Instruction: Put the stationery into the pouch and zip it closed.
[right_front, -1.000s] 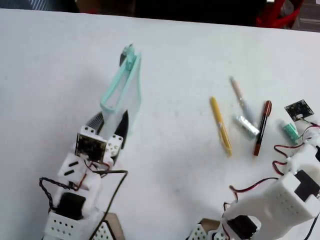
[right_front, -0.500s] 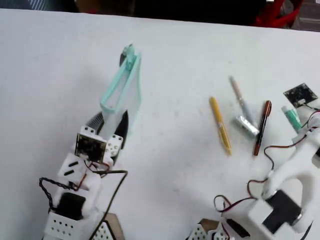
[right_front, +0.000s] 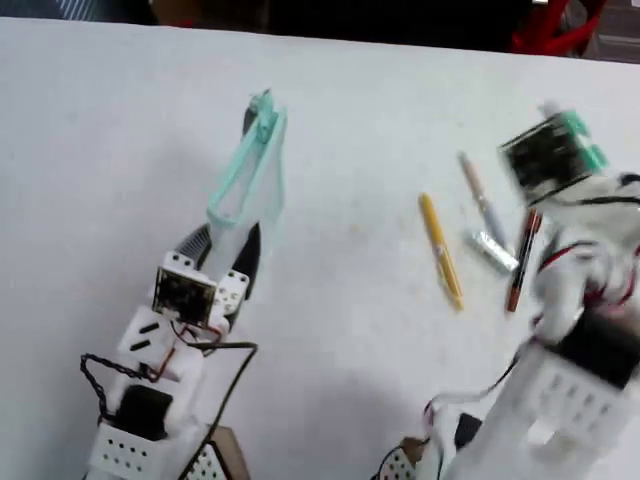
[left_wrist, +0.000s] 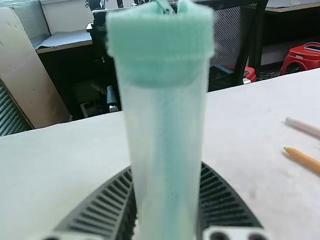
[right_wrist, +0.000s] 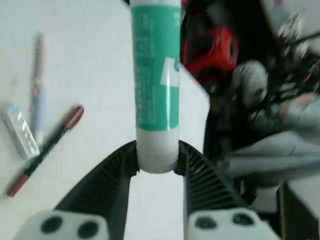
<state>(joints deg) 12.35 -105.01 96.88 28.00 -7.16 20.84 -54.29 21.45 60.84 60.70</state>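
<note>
My left gripper (right_front: 225, 250) is shut on the near end of a translucent pouch (right_front: 250, 180) with a mint-green zip edge, held on edge on the table. Seen from the left wrist, the pouch (left_wrist: 165, 125) rises between the dark fingers (left_wrist: 107, 205). My right gripper (right_front: 570, 140) is raised over the right side of the table, shut on a green-and-white tube (right_wrist: 155, 75). Beneath it lie a yellow pen (right_front: 441, 250), a pale pink-grey pen (right_front: 480, 200), a short silver item (right_front: 490, 250) and a red-brown pen (right_front: 522, 265).
The white table's far edge runs along the top of the high view, with a red object (right_front: 555, 25) behind it on the right. A cardboard box (left_wrist: 25, 65) and office furniture stand beyond the table. Open tabletop lies between the pouch and the pens.
The right arm has lifted from the table's right edge and swung up and away with the tube, now over the pens. The pouch has shifted very slightly.
</note>
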